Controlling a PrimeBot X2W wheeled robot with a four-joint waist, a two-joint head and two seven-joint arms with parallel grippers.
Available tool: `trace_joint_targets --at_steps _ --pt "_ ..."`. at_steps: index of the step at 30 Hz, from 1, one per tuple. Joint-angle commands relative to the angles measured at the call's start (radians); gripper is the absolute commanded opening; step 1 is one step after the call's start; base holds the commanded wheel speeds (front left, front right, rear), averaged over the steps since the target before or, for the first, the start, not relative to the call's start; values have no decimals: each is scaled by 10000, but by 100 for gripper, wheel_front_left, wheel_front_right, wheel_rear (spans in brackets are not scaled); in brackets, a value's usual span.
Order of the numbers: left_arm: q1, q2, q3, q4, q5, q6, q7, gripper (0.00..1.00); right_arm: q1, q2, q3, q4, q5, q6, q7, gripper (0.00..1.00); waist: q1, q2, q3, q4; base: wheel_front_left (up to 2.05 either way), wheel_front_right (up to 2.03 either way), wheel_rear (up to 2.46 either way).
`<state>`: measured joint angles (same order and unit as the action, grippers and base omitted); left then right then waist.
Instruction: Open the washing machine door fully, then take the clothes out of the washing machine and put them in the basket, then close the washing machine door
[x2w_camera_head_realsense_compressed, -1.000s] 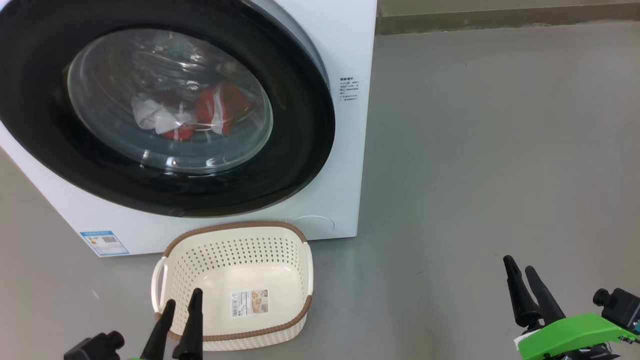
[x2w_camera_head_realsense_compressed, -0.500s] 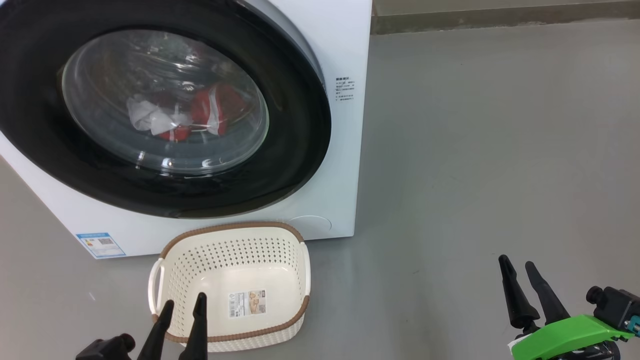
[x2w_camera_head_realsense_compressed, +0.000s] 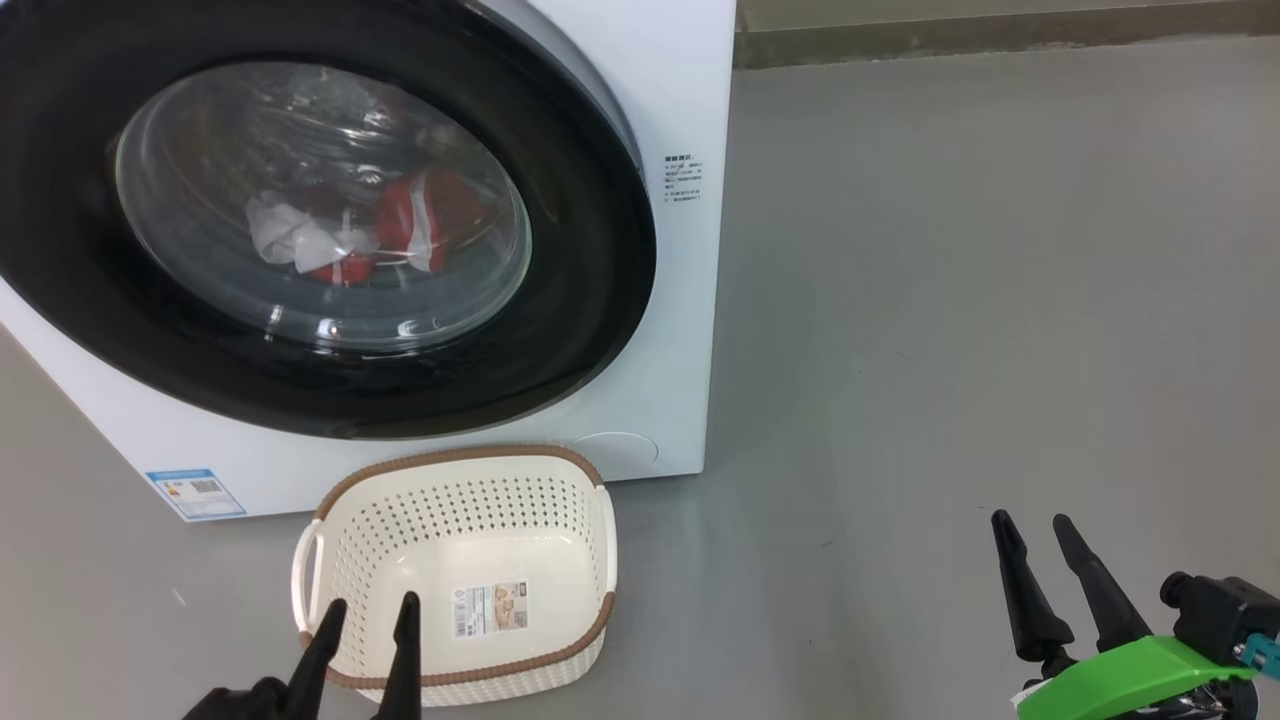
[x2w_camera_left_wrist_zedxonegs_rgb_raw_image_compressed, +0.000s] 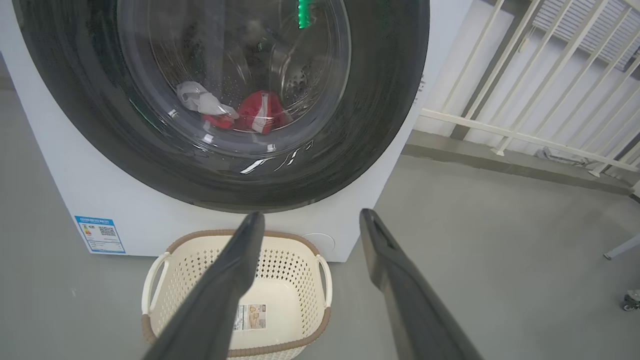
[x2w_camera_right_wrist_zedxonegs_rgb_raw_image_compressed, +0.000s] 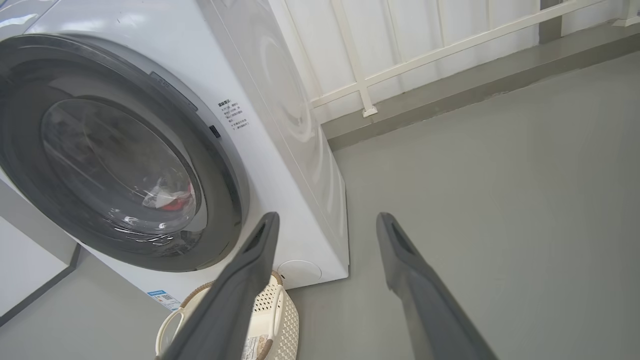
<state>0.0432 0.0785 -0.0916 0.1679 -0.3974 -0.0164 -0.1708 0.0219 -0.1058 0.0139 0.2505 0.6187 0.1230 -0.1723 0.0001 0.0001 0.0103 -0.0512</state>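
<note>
While the round door (x2w_camera_head_realsense_compressed: 620, 250) sits shut against the white front of the washing machine (x2w_camera_head_realsense_compressed: 690, 90), we see the clothes (x2w_camera_head_realsense_compressed: 410, 225) through its glass: a red bundle with white parts, lying low in the drum. The basket (x2w_camera_head_realsense_compressed: 450, 462) stands upright on the grey floor (x2w_camera_head_realsense_compressed: 950, 300) just in front of the machine, below the door's bottom edge, and a paper label (x2w_camera_head_realsense_compressed: 488, 608) shows on its bottom. A small blue sticker (x2w_camera_head_realsense_compressed: 195, 492) sits at the machine's lower left corner.

Our left gripper (x2w_camera_head_realsense_compressed: 371, 602) hangs at the basket's near side, its two dark fingers spread apart and holding nothing. In the head view their tips overlap the basket's near left corner, and in the left wrist view they point toward the basket and the door's lower edge. Our right gripper (x2w_camera_head_realsense_compressed: 1029, 520) hovers over bare floor well to the right of the machine and the basket, its fingers likewise parted and gripping nothing. A green piece (x2w_camera_head_realsense_compressed: 1130, 675) sits at its wrist. Beside the machine we see a white railing (x2w_camera_left_wrist_zedxonegs_rgb_raw_image_compressed: 525, 75).
</note>
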Motion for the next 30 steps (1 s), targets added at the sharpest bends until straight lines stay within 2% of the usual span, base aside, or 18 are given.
trace_joint_targets --at_steps 1,18,30 --pt "-145 90 249 -312 322 74 -167 100 -19 -211 204 -305 -316 61 -150 100 -1 -1 -6 -6 0 0 0" --pt "24 -176 800 -312 2010 -159 -664 100 208 -205 192 -358 -1877 72 -648 100 -1 -1 -3 -90 0 0 0" --pt "87 -270 1315 146 2475 -357 -910 100 370 -131 133 -367 -2505 77 -895 100 -1 -1 31 -140 0 0 0"
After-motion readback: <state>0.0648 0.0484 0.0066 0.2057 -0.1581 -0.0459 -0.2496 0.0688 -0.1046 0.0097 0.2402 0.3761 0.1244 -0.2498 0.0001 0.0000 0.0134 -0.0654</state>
